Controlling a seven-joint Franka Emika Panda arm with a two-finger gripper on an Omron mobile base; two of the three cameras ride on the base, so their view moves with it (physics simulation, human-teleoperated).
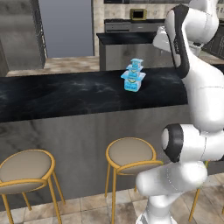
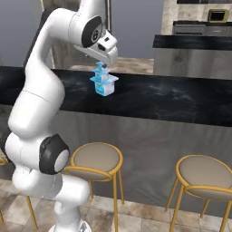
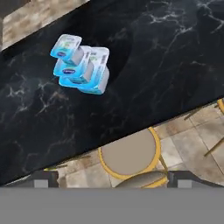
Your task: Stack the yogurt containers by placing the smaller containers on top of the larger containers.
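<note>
The cups are seen already stacked on the black table, big one lowest; fingers are spread wide, empty, close by above the stack.

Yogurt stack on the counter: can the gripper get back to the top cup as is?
Probably yes. The yogurt stack stands alone on the black counter, with bare counter all round it, and the open gripper hangs close by above.
</note>
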